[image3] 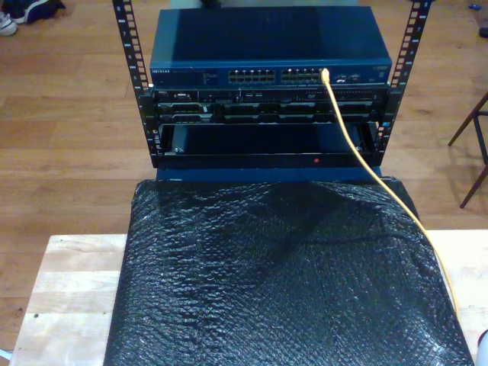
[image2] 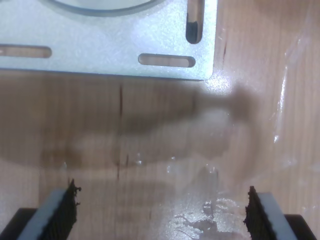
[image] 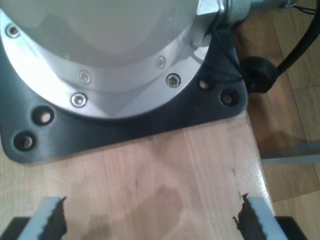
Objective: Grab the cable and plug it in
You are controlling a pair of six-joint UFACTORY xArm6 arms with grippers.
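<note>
A black bubbled sheet (image3: 282,282) covers most of the table (image3: 69,290) in the exterior view, and behind it stands a rack (image3: 267,84) carrying a blue switch (image3: 267,53) with a row of ports.

The cable (image3: 366,164) already sits with one end in a port near the switch's right end in the exterior view. From there it sags down across the rack front and runs over the sheet toward that view's lower right edge, where it is cut off; its other end cannot be seen.

It looks light and limp, likely to bend and swing rather than hold a line, and its plug is probably brittle at the latch. I judge the best hold to be on the jacket just behind a plug, so the tip stays steerable.

My first gripper (image: 150,220) is spread wide over bare wood, holding nothing, facing a round arm base (image: 115,55) on a dark plate (image: 130,125). My second gripper (image2: 162,215) is likewise spread and empty, above glossy wood near a slotted metal plate (image2: 110,45).
</note>
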